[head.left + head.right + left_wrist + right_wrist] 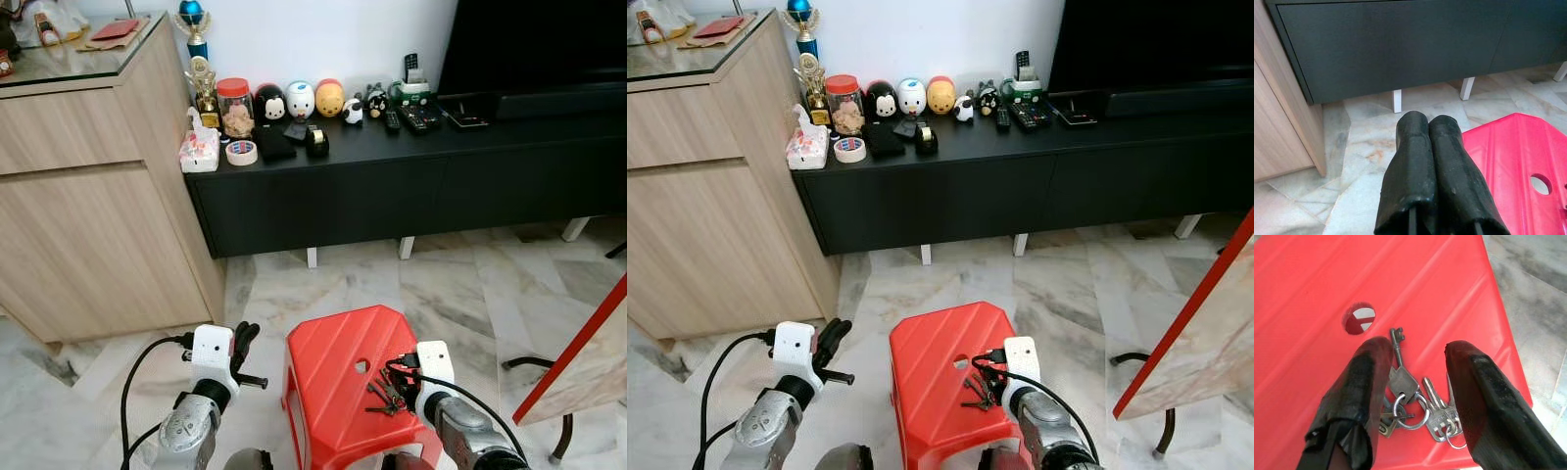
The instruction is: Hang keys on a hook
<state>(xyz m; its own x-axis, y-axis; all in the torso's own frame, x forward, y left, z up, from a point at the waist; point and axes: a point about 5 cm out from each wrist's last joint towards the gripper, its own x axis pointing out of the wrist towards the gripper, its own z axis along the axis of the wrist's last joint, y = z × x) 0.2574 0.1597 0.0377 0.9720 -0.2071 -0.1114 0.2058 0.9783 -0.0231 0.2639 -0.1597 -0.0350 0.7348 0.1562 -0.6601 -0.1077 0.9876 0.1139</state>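
A bunch of metal keys (1418, 404) on rings lies on the red plastic stool (333, 357), near its right side beside the round hole. My right gripper (1413, 357) is open just above the keys, one black finger (1364, 382) on each side of the bunch, with nothing held. The keys (384, 395) also show in the eye views under that gripper (402, 370). My left gripper (245, 338) is shut and empty, held over the marble floor left of the stool, its fingers (1430, 166) pressed together.
A long black TV console (392, 186) with figurines, tape, remotes and a tissue box stands against the far wall. A tall wooden cabinet (88, 196) is on the left. A red-edged board (578, 362) leans at the right. Marble floor lies between stool and console.
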